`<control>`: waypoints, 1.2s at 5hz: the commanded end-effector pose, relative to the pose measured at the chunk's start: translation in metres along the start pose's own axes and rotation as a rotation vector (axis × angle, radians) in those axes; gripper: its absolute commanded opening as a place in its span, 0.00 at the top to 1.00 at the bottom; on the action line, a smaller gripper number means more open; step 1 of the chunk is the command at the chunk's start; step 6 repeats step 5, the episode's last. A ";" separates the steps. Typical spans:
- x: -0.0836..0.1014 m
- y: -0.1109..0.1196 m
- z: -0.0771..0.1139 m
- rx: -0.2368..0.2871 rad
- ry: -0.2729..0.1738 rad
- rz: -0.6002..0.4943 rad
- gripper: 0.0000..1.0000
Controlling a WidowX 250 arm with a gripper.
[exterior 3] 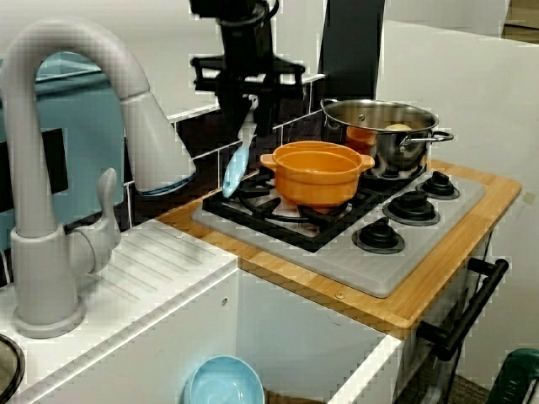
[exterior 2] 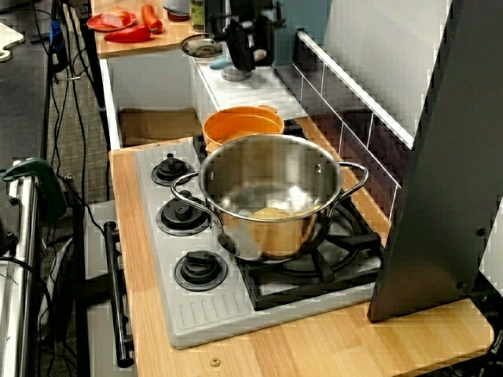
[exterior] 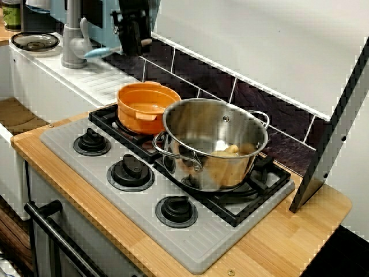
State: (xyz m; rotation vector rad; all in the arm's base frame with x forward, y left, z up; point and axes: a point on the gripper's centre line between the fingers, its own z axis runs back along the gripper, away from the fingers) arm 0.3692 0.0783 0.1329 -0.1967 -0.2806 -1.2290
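Observation:
My black gripper [exterior 3: 244, 118] hangs over the left edge of the stove, shut on the handle of a light blue spoon [exterior 3: 236, 168] that sticks out left towards the faucet. In the view from the stove's front the gripper [exterior: 135, 49] is high at the back with the blue spoon [exterior: 98, 53] sticking out left, near the grey faucet [exterior: 72, 40]. An orange pot [exterior 3: 318, 172] stands on the burner just right of the spoon. Behind it a steel pot [exterior 3: 387, 151] holds a pale yellow item [exterior: 230, 151].
Three black knobs [exterior: 130, 172] line the grey stove front. A ribbed white drain board [exterior 3: 152, 269] lies between faucet [exterior 3: 67, 168] and stove. A blue bowl [exterior 3: 223, 383] sits in the sink. A dark panel [exterior 2: 440, 157] leans at the stove's right end. Red vegetables [exterior 2: 126, 23] lie on a far counter.

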 end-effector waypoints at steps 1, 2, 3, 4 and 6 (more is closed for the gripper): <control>0.014 -0.015 0.045 0.083 -0.031 -0.054 1.00; 0.018 -0.019 0.049 0.077 -0.044 -0.066 1.00; 0.021 -0.023 0.055 0.082 -0.056 -0.074 1.00; 0.024 -0.027 0.061 0.084 -0.068 -0.087 1.00; 0.027 -0.030 0.067 0.085 -0.077 -0.094 1.00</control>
